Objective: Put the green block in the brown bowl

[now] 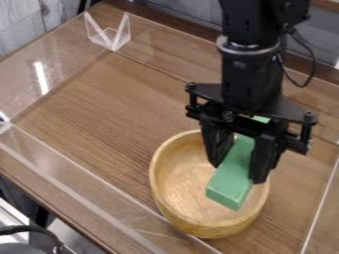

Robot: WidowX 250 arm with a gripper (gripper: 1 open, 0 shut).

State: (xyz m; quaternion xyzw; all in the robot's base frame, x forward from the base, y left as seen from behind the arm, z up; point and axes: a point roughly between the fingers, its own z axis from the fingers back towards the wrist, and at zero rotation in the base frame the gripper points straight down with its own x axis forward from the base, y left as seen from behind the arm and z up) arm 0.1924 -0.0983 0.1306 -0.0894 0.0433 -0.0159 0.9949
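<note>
Camera view, single angle, looking down across the counter from one corner.

Tool is seen pointing almost straight down over the brown bowl, carried on a black arm that enters from the top edge. Jaws are clamped narrow on the green block; black fingers are seen on both sides of the block's upper part.

Green block is held tilted, upper end between the fingers, lower end down inside the bowl's opening near the right-hand wall. Whether the lower end touches the bowl's floor cannot be told from this angle.

Brown bowl is placed on the wood-grain counter near the front right corner, upright, light wood with thick rim. Its back rim is partly hidden behind the tool.

Counter is bordered by clear acrylic walls along the left and front edges. A small clear folded stand is seen at the far left, well apart from the bowl. Dark cabling is visible at the bottom left corner, outside the walls.
</note>
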